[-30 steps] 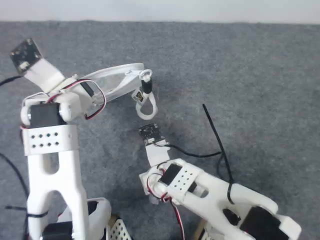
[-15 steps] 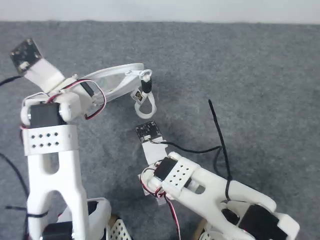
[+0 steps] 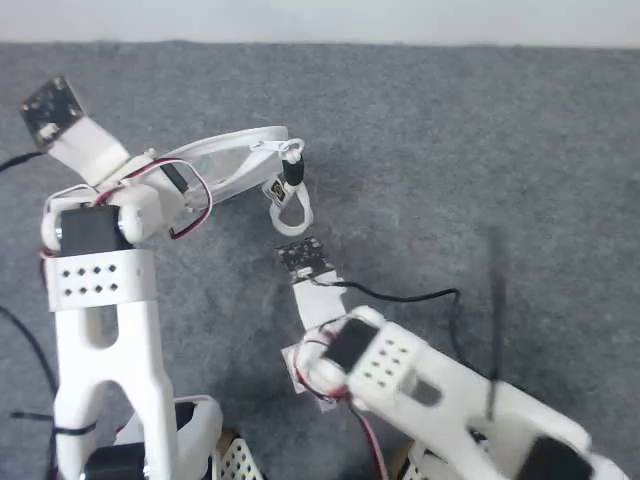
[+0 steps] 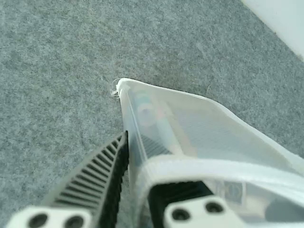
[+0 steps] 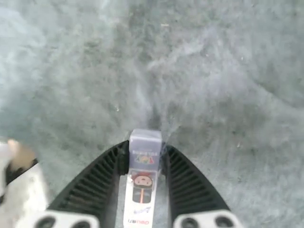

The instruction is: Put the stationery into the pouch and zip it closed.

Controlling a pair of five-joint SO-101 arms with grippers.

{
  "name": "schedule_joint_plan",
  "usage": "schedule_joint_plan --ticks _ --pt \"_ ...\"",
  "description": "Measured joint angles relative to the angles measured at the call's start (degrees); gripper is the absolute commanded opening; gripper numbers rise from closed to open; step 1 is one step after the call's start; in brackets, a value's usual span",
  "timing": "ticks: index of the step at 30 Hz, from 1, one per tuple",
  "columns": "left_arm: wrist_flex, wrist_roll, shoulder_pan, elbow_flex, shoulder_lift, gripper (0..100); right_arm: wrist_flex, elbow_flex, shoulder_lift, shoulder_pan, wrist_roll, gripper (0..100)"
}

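A clear pouch (image 3: 232, 158) with a white zip band hangs above the grey carpet, with my left gripper (image 3: 180, 185) shut on one end. Its zip pull (image 3: 290, 172) and white ring (image 3: 292, 214) dangle at the free end. In the left wrist view the pouch (image 4: 199, 128) holds pens, and my left gripper (image 4: 137, 159) pinches its edge. My right gripper (image 5: 144, 153) is shut on a small white stationery piece (image 5: 144, 140) with a grey cap and a printed label, just over the carpet. The right arm (image 3: 400, 370) sits low, in front of the pouch.
Grey carpet (image 3: 480, 140) covers the table, open at the back and right. A black cable (image 3: 420, 296) loops from the right arm's wrist board (image 3: 305, 257). A pale wall edge runs along the far side.
The right arm has turned and shifted, its wrist board moving slightly right and its cable swinging to the right. The left arm and the pouch have stayed put.
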State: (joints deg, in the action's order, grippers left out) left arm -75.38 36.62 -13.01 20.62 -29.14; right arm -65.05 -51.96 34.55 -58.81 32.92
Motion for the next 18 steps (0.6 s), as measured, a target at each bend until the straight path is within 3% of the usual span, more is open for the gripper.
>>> schedule_joint_plan --ticks 7,18 --pt "0.0 0.0 0.0 0.0 0.0 1 -1.14 -3.78 17.05 -0.09 0.0 0.6" --pt "0.0 0.0 0.0 0.0 0.0 1 10.29 -17.23 39.65 4.04 0.0 0.6"
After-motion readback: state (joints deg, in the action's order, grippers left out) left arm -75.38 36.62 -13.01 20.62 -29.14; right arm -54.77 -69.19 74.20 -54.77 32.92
